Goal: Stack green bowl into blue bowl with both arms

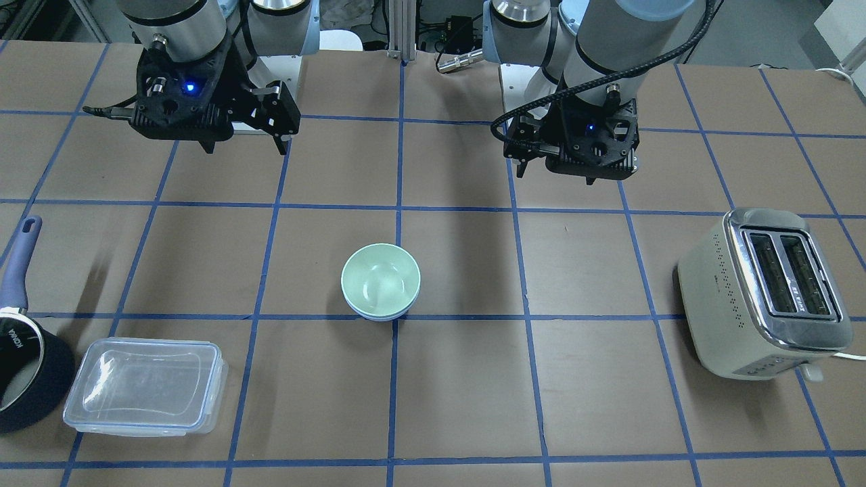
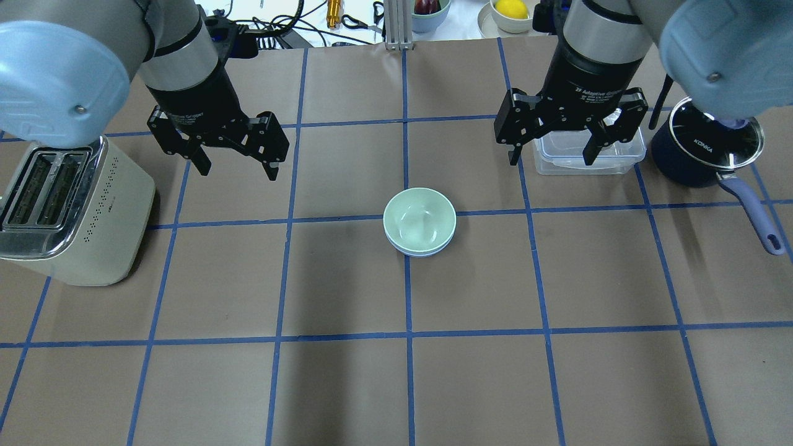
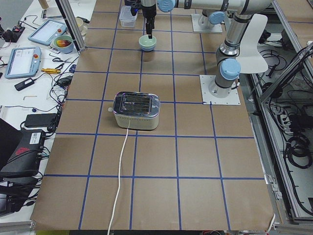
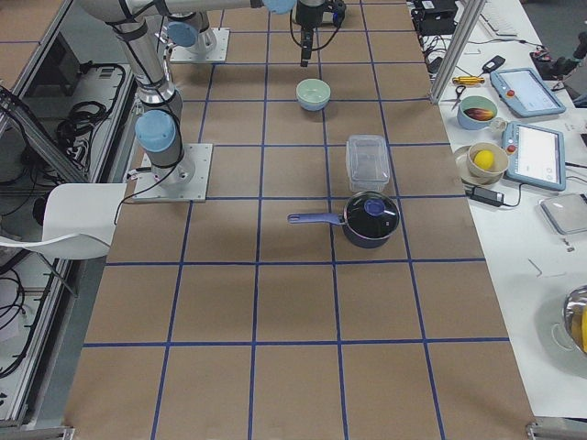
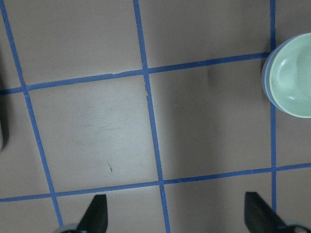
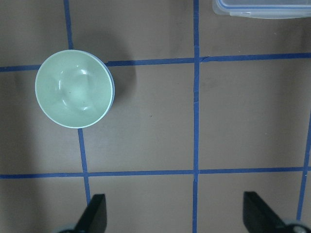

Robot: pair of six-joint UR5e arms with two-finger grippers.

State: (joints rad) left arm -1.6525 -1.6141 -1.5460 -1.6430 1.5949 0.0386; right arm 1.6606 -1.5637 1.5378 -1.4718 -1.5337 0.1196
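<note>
The green bowl (image 2: 419,218) sits nested inside the blue bowl (image 2: 422,253) at the table's middle; only a thin blue rim shows beneath it. The stack also shows in the front view (image 1: 379,279) and the right wrist view (image 6: 73,88). In the left wrist view (image 5: 291,80) it lies at the right edge. My left gripper (image 2: 238,168) is open and empty, raised to the stack's back left. My right gripper (image 2: 550,158) is open and empty, raised to its back right, short of the clear box. Neither touches the bowls.
A cream toaster (image 2: 68,210) stands at the left edge. A clear lidded container (image 2: 588,152) lies beyond the right gripper. A dark saucepan (image 2: 706,148) with a purple handle stands beside it at the right. Blue tape lines grid the brown table.
</note>
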